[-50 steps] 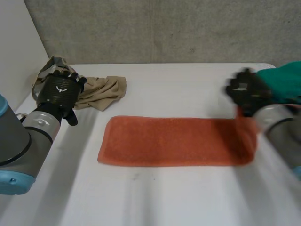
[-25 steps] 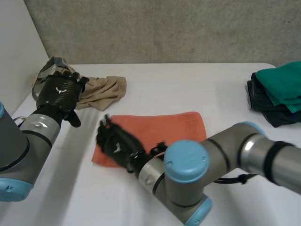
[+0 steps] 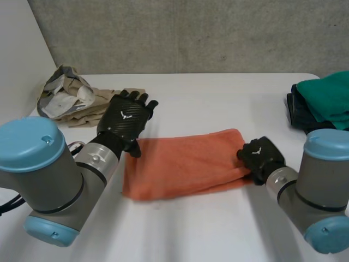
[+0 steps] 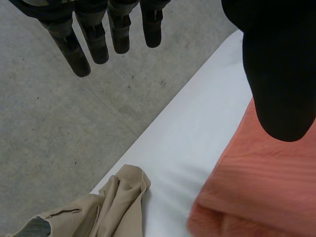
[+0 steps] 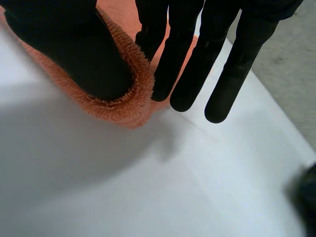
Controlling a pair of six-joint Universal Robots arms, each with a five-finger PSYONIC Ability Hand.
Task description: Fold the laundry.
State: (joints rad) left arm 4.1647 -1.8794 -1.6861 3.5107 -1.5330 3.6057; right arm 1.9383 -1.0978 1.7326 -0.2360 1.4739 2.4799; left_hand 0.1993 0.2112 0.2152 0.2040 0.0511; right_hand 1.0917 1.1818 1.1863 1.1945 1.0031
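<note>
**Background only: table, wall, panel**

You've got a white table [image 3: 207, 103] under everything. A grey concrete wall [image 3: 191, 33] runs behind its far edge. A white panel [image 3: 16, 60] stands along the table's left side and meets that wall.

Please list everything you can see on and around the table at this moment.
orange towel: one, orange, folded, mid-table between the hands
crumpled clothes pile: one, beige with a grey-white patterned piece, table's far left
folded clothes stack: one, teal over dark, table's far right
table: one, white
wall: one, grey, behind the table
left arm, right arm: two, grey with light-blue caps
left hand: one, black, open, over the towel's left edge
right hand: one, black, pinching the towel's right end
</note>
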